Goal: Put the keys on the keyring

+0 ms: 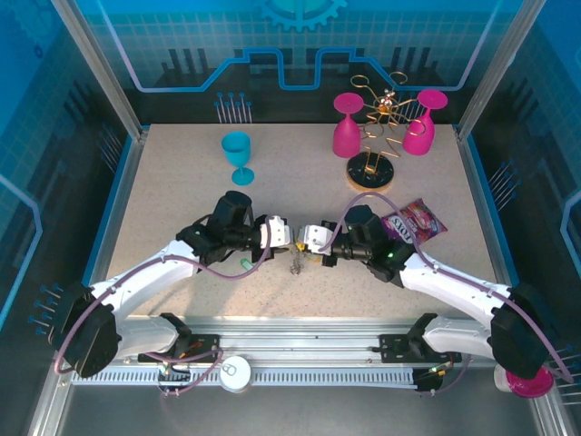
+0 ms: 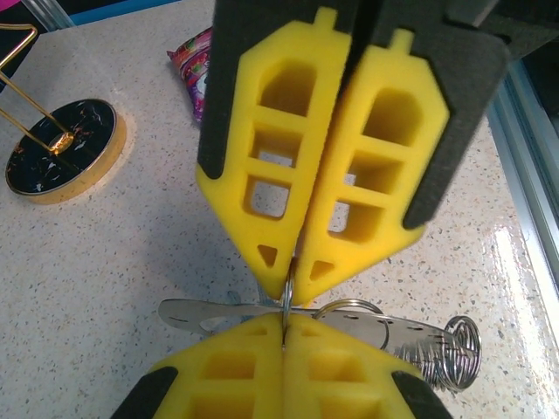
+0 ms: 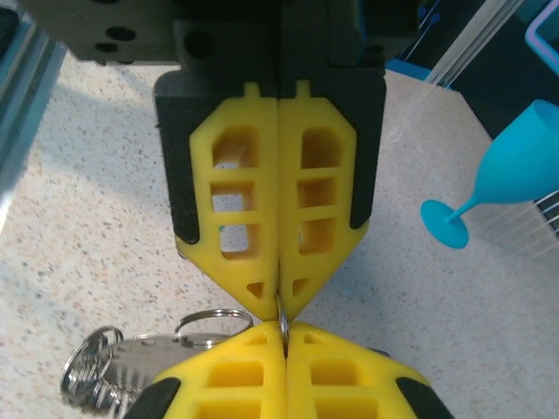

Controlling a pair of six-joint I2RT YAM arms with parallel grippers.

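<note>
My left gripper (image 1: 283, 234) and right gripper (image 1: 309, 238) meet tip to tip at the middle of the table. Both are shut on the same thin metal ring of the keyring (image 2: 286, 297), held edge-on between the yellow pads. In the left wrist view my left gripper (image 2: 285, 325) points up and the right gripper (image 2: 289, 281) comes down onto it. Below the ring hang a flat silver tag (image 2: 210, 314), a small split ring (image 2: 349, 305) and a wire coil (image 2: 447, 353). One small green thing (image 1: 245, 262) lies on the table under the left arm.
A blue goblet (image 1: 238, 154) stands at the back left. Two pink goblets (image 1: 347, 127) hang on a gold wire rack (image 1: 377, 136) with a round base (image 2: 61, 153) at the back right. A pink snack packet (image 1: 413, 221) lies beside the right arm.
</note>
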